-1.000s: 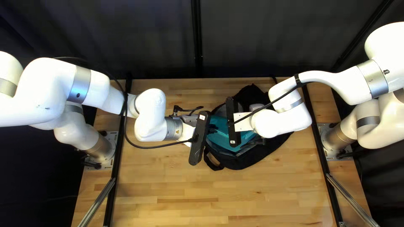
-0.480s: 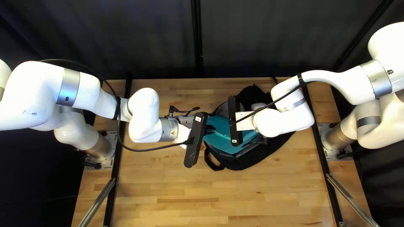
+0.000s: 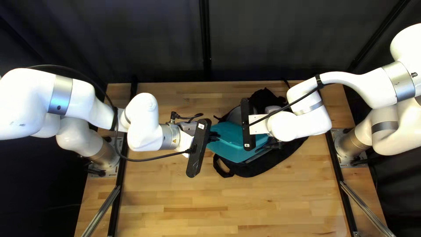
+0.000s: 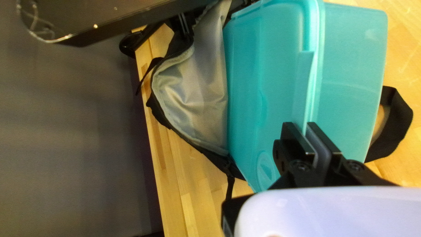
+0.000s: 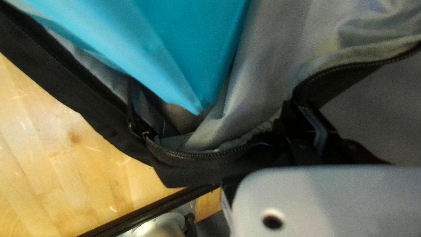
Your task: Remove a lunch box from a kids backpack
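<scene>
My left gripper [image 3: 213,137] is at the left end of the teal lunch box [image 3: 232,142] in the top left view. The left wrist view has the gripper [image 4: 305,128] shut on the rim of the lunch box [image 4: 272,79]. The box lies tilted, one end out past the black backpack's [image 3: 280,156] opening and the other inside the grey lining [image 4: 193,96]. My right gripper [image 3: 274,144] is over the backpack's right part. In the right wrist view this gripper [image 5: 307,115] is shut on the zippered edge of the backpack [image 5: 193,169], beside a corner of the box.
A black strap loop [image 3: 222,167] sticks out from the backpack onto the wooden table [image 3: 184,210]. My right wrist's dark camera bar [image 3: 247,124] hangs above the box. Dark rails run along both table sides.
My left gripper has pulled back to the left, and the lunch box has slid that way with it, showing more teal. My right gripper has shifted slightly right.
</scene>
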